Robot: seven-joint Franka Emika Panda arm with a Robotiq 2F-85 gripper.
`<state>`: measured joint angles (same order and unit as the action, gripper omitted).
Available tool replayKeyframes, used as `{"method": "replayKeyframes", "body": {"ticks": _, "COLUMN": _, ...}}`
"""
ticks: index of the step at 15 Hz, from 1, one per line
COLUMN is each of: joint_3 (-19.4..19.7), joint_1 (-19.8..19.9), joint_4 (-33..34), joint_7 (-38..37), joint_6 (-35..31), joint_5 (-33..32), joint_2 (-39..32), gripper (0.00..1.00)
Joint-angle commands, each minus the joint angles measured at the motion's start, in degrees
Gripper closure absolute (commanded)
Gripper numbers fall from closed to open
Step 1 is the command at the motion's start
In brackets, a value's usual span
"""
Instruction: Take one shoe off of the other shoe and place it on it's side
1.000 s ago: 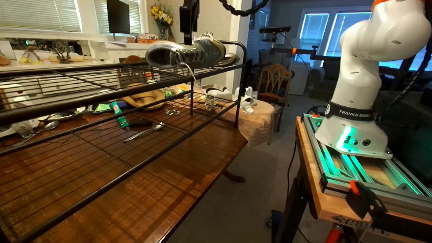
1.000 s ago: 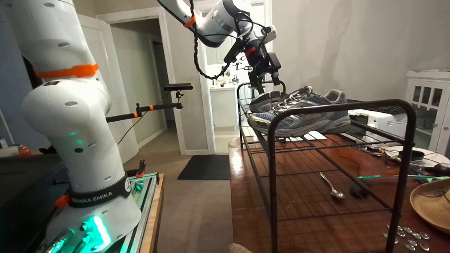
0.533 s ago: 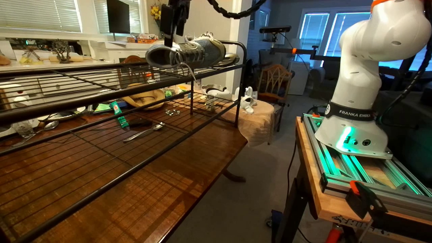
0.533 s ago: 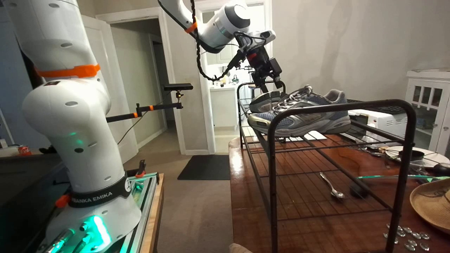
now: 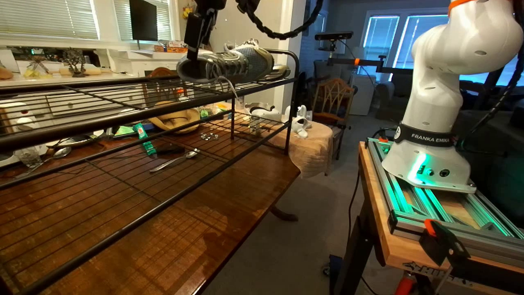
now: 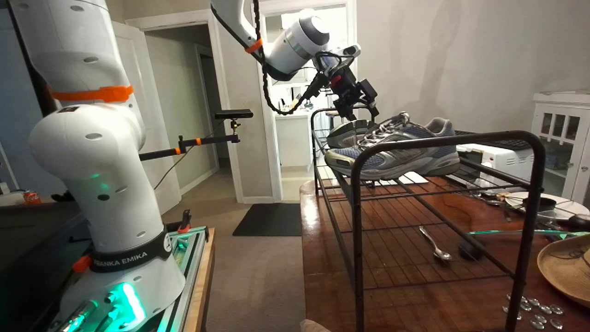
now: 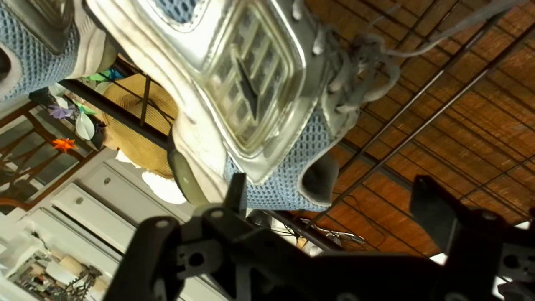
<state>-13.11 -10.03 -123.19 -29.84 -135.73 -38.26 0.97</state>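
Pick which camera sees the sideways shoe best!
The wrist view: the sideways shoe looks biggest, though partly cut off, its laces and opening clear. Both exterior views show it smaller; in an exterior view, mostly its sole shows behind the upright shoe.

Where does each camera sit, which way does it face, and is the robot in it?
An exterior view stands at the end of the rack near the upright shoe and looks along the rack; the robot's arm and gripper show.
An exterior view sits toward the rack's opposite end, looking roughly back; the arm's base and part of the gripper show.
The wrist view rides on the arm, looking slantwise down at the shoe lying on its side; the gripper's spread fingers show.
Both exterior views share the rack and shoes.
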Motion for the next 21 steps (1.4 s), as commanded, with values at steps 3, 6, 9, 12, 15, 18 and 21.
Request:
{"method": "replayKeyframes", "body": {"ticks": 3, "joint_3": 0.6, "joint_1": -0.5, "joint_4": -0.6, "joint_7": -0.6, "joint_6": -1.5, "joint_5": -8.4, "joint_2": -1.6, "gripper": 0.0}}
{"method": "replayKeyframes", "body": {"ticks": 6, "joint_3": 0.7, "joint_1": -0.6, "joint_4": -0.4, "joint_7": -1.4, "joint_6": -1.8, "joint_5": -12.8, "joint_2": -2.1, "gripper": 0.0}}
{"method": "replayKeyframes", "body": {"ticks": 9, "joint_3": 0.8, "joint_1": -0.6, "joint_4": -0.3, "joint_7": -1.9, "joint_6": -1.5, "joint_5": -16.5, "joint_2": -2.5, "gripper": 0.01}}
{"method": "replayKeyframes", "body": {"ticks": 12, "joint_3": 1.0, "joint_1": -0.6, "joint_4": -0.1, "joint_7": -2.1, "joint_6": -0.1, "joint_5": -19.0, "joint_2": -3.1, "gripper": 0.03}}
{"method": "replayKeyframes", "body": {"ticks": 15, "joint_3": 1.5, "joint_1": -0.6, "joint_4": 0.1, "joint_7": -1.7, "joint_6": 2.1, "joint_5": -21.4, "joint_2": -3.3, "gripper": 0.13}}
{"method": "replayKeyframes", "body": {"ticks": 18, "joint_3": 1.9, "joint_1": -0.5, "joint_4": 0.5, "joint_7": -1.8, "joint_6": 3.8, "joint_5": -22.6, "joint_2": -3.3, "gripper": 0.47}}
{"method": "replayKeyframes", "body": {"ticks": 21, "joint_3": 2.1, "joint_1": -0.4, "joint_4": 1.3, "joint_7": -0.2, "joint_6": 5.8, "joint_5": -20.0, "joint_2": -3.7, "gripper": 0.69}}
